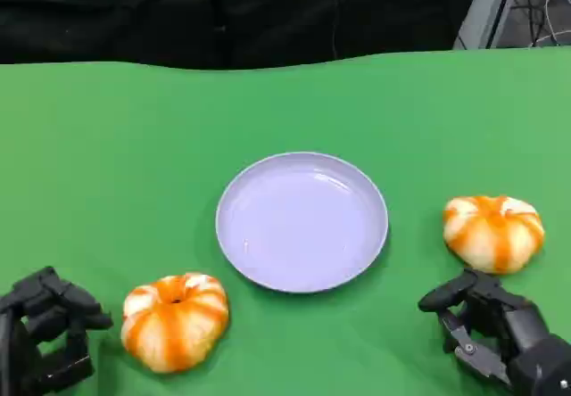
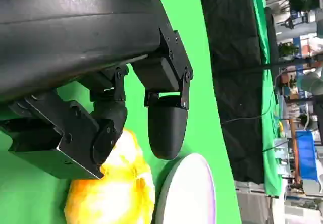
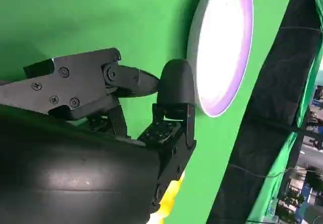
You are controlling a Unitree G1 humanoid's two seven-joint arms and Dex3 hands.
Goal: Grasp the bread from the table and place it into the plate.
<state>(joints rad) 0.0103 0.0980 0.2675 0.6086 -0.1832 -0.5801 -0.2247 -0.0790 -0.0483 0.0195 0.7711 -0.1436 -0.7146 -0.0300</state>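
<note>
The counter [image 1: 107,146] is covered in green cloth and carries a round lilac plate [image 1: 302,221] at its centre. The plate holds nothing — its inner surface is bare and glossy.

Two breads, both orange-and-white and pumpkin-shaped, lie on the cloth. The left bread [image 1: 175,320] sits near the plate's lower-left rim, just beside the left hand [image 1: 45,329]. The right bread [image 1: 493,232] sits to the right of the plate, apart from its rim and just ahead of the right hand [image 1: 495,329]. Neither bread touches the plate or a hand.

Hand state:
- Left hand: fingers apart, holding nothing. It rests low at the near edge, its fingers pointing toward the left bread. The left wrist view shows the fingertips [image 2: 164,130] above the bread [image 2: 113,193], with the plate rim [image 2: 189,193] next to it.
- Right hand: fingers nearly closed, holding nothing. It is positioned behind the right bread. The right wrist view shows a fingertip [image 3: 175,85] extended toward the plate [image 3: 222,47], and a sliver of yellow at the hand's underside, probably the bread.

Assessment: the layout appears symmetrical — one bread placed within reach of each hand and the plate between, so that either arm can deliver without crossing the other. No grasp has begun. The task is judged to be at its starting stage, both hands staged for approach.
</note>
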